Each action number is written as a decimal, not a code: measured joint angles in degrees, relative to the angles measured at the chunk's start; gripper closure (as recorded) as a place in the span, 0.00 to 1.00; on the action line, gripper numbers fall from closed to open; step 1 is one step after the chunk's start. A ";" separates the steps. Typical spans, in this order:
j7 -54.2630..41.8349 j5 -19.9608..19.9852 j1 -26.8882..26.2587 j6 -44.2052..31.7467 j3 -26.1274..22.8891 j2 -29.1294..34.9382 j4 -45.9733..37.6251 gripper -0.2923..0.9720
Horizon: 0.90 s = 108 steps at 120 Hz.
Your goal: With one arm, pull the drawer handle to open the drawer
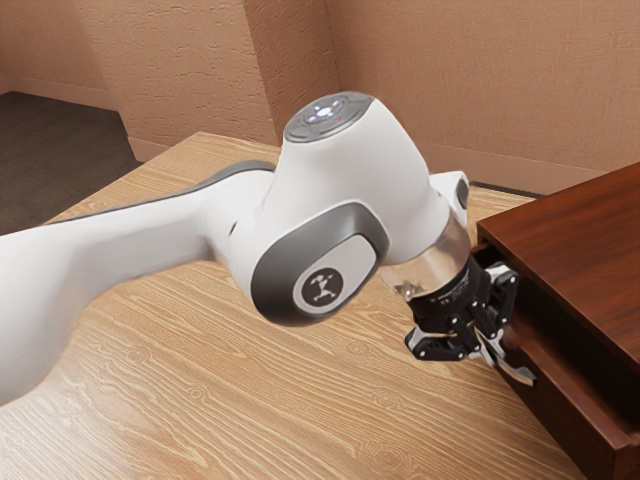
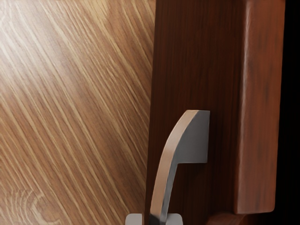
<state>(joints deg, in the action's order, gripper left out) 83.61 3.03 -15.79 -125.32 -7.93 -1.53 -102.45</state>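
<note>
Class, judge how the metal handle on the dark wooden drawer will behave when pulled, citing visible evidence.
The handle looks like a stiff curved metal bar, so it probably won't flex. Its smooth face may let the tool slip. The drawer front looks like thick wood, so it likely feels heavy and slides rather than tips.

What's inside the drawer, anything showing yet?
No contents can be seen: the drawer front and the cabinet top cover the inside. The gripper is at the metal handle, above the wooden table.
</note>
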 joint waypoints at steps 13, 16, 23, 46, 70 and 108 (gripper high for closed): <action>0.08 0.04 0.13 -0.04 0.00 1.09 -1.40 0.85; 0.09 0.06 0.27 -0.04 -0.11 1.30 -1.60 0.85; 0.13 0.10 0.20 -0.14 0.03 2.04 -2.58 0.85; 0.22 0.22 0.43 -0.68 0.10 5.01 -6.05 0.85; 0.29 0.33 -0.02 -1.39 0.89 8.23 -9.55 0.85; 0.36 1.03 0.35 -2.90 0.87 11.58 -13.65 0.85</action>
<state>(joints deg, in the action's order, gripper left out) 83.98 4.06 -15.45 -128.22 -7.06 10.05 -116.10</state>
